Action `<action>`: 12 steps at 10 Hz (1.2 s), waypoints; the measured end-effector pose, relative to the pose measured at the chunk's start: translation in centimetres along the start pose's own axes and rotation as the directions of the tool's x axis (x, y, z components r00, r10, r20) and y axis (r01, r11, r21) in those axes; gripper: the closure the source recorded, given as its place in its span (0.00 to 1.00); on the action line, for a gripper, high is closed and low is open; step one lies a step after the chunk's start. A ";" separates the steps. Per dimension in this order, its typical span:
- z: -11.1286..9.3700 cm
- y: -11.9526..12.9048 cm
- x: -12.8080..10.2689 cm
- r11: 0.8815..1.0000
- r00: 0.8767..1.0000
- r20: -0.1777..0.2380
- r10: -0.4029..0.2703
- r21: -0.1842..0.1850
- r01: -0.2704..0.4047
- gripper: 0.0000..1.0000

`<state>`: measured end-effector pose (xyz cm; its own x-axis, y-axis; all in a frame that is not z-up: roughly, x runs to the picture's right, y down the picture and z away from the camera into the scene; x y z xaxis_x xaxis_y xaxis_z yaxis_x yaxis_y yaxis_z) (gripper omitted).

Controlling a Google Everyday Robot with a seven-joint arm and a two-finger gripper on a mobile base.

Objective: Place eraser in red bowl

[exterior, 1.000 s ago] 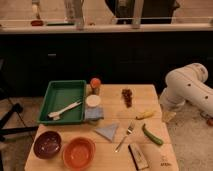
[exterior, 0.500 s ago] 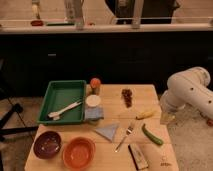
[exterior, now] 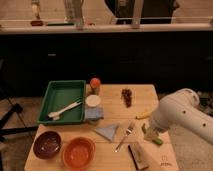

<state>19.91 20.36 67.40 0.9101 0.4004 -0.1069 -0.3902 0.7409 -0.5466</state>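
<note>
The eraser [exterior: 138, 155], a pale block with a dark strip, lies near the front right edge of the wooden table [exterior: 165, 159]. At the front left of the table sits the red bowl [exterior: 78, 152], bright orange-red and with nothing in it. My white arm [exterior: 185, 117] reaches in from the right. Its gripper [exterior: 150, 133] hangs over the table's right side, just above and behind the eraser and not touching it. It is open and holds nothing.
A maroon bowl [exterior: 47, 144] sits left of the red bowl. A green tray [exterior: 59, 95] holds a white utensil [exterior: 65, 109]. Between the eraser and the red bowl lie a fork [exterior: 125, 136] and a blue cloth [exterior: 107, 131]. A green vegetable [exterior: 155, 140] and a banana [exterior: 143, 115] lie by the gripper.
My arm has swung down and leftward from the table's right side, bringing the gripper closer to the eraser. Nothing on the table has moved.
</note>
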 end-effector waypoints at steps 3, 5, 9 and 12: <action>2.1 2.6 -1.9 0.999 1.000 0.003 0.003 -0.043 -0.003 0.38; 2.1 2.6 -1.9 0.999 1.000 0.003 0.004 -0.044 -0.004 0.38; 3.0 2.9 -1.2 0.996 0.997 0.001 0.071 -0.056 -0.071 0.38; 8.1 5.0 1.7 0.975 0.980 -0.010 0.201 -0.095 -0.201 0.38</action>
<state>18.39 29.15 71.22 0.8144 0.5358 -0.2228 -0.5501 0.5907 -0.5903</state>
